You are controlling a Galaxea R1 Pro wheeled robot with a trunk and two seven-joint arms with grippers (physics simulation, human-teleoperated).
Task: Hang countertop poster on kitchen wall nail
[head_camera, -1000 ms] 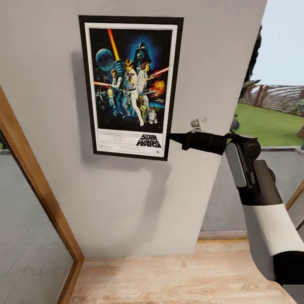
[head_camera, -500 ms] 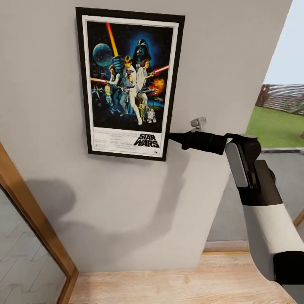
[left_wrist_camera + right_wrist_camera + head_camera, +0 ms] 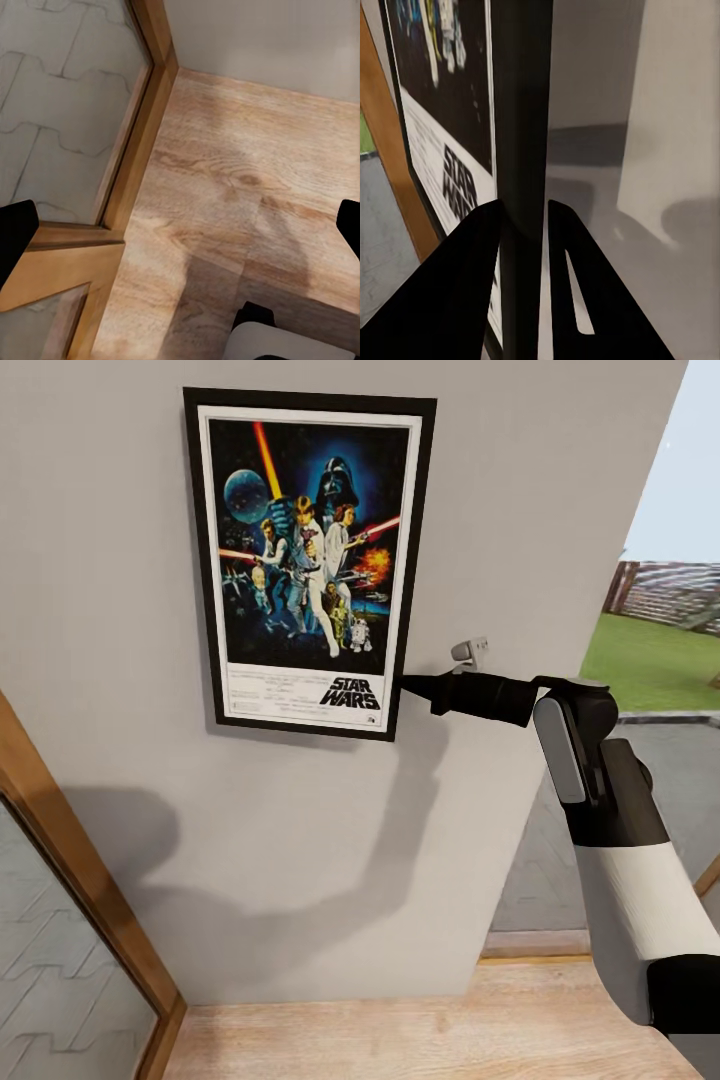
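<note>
The poster (image 3: 305, 560) stands upright and close against the pale grey wall (image 3: 300, 840), its black frame and "STAR WARS" lettering plain to see. My right gripper (image 3: 405, 685) is shut on the frame's lower right edge. In the right wrist view the frame edge (image 3: 521, 112) runs between the two black fingers (image 3: 457, 292), with the print (image 3: 442, 112) beside it. My left gripper (image 3: 184, 232) hangs open over the wood floor (image 3: 240, 187) with nothing in it. The wall nail is hidden or out of view, and the kitchen countertop is out of view.
A wooden door frame with glass (image 3: 70, 860) slants along the left. The wall ends at the right, where a lawn (image 3: 650, 660) and sky lie beyond. Light plank floor (image 3: 400, 1040) meets the wall's foot.
The camera has swung, so the door frame slid left and the wall's right edge moved right. The poster stays gripped, tipped slightly and shifted a little up, then back down.
</note>
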